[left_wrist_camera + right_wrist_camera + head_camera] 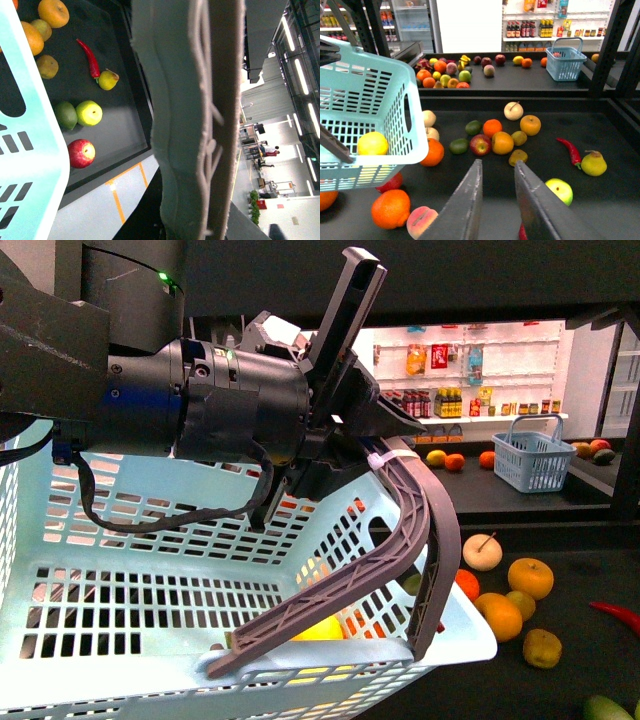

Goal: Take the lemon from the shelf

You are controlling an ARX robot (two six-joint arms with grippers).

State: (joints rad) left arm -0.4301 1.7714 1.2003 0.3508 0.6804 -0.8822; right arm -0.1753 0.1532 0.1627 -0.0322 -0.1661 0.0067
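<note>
A bright yellow lemon (pixel 372 143) lies inside the light-blue basket (pixel 365 95); in the front view it shows through the basket's slots (pixel 318 630). My left gripper (pixel 375 455) is shut on the basket's grey handle (pixel 400 550), which fills the left wrist view (pixel 190 120). The basket hangs above the black shelf tray (pixel 605 205). Over the tray's front part, my right gripper (pixel 498 165) is open with nothing between its fingers. It is to the right of the basket and apart from it.
Oranges (pixel 502 142), apples (pixel 480 144), a red chili (pixel 570 150), a pear (pixel 594 164), a green apple (pixel 560 190) and a peach (pixel 422 222) lie loose on the tray. A small blue basket (pixel 565 62) stands on the back tier. Black posts (pixel 607 45) rise at the right.
</note>
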